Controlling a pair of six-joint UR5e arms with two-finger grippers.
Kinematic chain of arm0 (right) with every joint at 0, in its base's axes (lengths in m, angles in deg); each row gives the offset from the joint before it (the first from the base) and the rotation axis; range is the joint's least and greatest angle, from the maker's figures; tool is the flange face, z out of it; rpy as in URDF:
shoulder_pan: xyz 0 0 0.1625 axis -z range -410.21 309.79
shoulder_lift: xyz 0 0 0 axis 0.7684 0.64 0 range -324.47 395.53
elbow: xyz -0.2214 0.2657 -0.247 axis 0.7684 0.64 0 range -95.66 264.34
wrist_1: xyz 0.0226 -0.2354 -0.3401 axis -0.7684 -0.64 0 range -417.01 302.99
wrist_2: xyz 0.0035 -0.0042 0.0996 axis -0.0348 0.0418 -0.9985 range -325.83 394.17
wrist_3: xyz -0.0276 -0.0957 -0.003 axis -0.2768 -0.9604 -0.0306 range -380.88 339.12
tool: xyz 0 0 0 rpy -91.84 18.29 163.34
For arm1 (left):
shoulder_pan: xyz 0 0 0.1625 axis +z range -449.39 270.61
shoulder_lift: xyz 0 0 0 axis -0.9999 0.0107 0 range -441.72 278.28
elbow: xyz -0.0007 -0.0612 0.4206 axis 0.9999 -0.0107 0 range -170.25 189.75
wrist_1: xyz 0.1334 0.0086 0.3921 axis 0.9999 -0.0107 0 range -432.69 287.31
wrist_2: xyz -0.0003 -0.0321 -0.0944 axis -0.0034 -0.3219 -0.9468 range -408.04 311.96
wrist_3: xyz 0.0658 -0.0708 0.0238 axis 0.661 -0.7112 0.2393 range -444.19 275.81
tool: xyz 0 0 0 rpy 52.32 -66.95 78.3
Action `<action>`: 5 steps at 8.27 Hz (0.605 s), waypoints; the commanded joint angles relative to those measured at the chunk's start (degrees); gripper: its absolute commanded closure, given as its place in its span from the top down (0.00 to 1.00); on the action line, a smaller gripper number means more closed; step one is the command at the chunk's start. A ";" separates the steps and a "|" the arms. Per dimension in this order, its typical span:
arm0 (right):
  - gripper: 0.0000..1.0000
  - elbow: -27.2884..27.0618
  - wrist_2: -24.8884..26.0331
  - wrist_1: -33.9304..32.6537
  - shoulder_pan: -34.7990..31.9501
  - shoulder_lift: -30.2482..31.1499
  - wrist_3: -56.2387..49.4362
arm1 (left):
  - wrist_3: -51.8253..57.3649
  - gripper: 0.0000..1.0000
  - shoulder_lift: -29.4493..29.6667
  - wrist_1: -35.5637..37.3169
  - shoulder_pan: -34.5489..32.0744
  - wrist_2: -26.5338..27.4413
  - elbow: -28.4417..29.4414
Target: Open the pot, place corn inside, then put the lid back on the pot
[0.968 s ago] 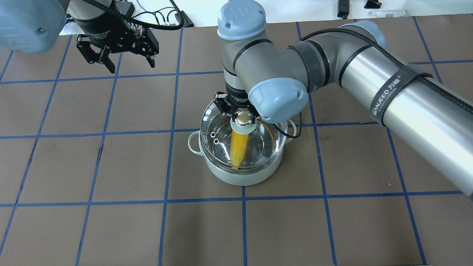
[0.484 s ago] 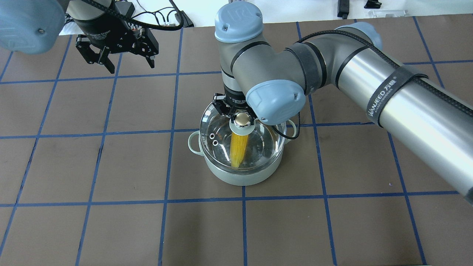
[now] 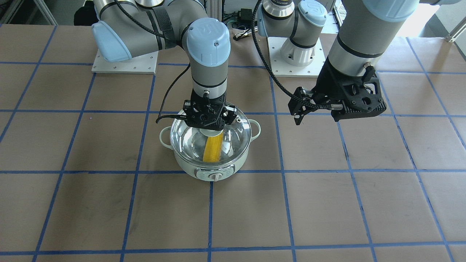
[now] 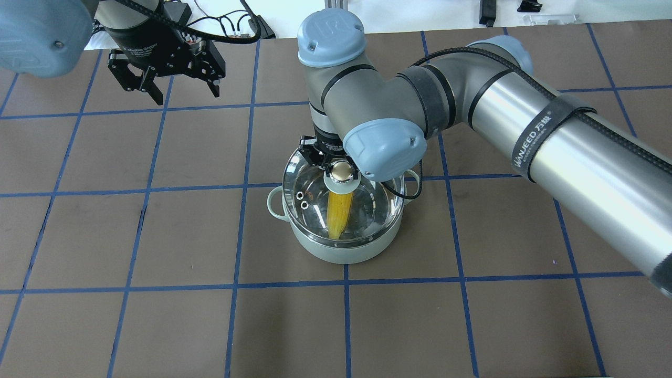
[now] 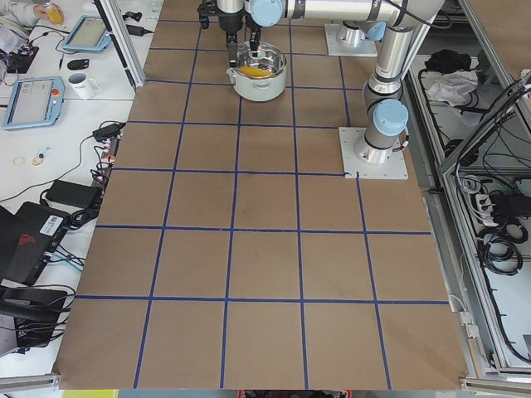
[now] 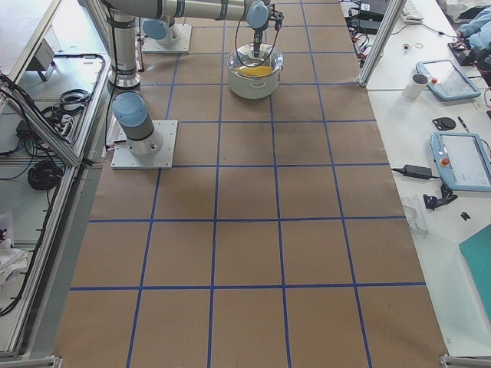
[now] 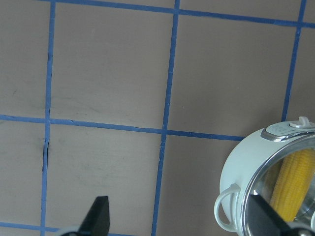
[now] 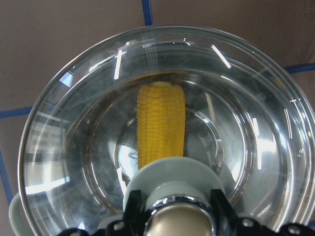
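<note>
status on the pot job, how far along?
Done: corn lies inside the pot. In hand: right gripper clamps the knob of the lid, which is over the pot's rim; full seating unclear. Remaining: release, retract. Left gripper hangs open, off to the side.

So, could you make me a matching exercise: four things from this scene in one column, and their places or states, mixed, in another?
Things:
1. corn
2. lid
3. left gripper
4. right gripper

Places or states:
A. open, apart from the pot
B. shut on the lid
C. lying inside the pot
D. over the pot's mouth

Pairs: 1-C, 2-D, 3-A, 4-B
</note>
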 commanded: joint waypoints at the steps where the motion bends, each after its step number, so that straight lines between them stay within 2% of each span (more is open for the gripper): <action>1: 0.26 0.00 1.25 0.47 -0.04 0.03 0.02 | 0.00 1.00 0.06 -0.08 0.00 0.00 -0.04; 5: 0.26 0.00 0.37 0.82 -0.04 -0.06 0.28 | 0.00 1.00 0.06 -0.08 0.00 -0.09 -0.57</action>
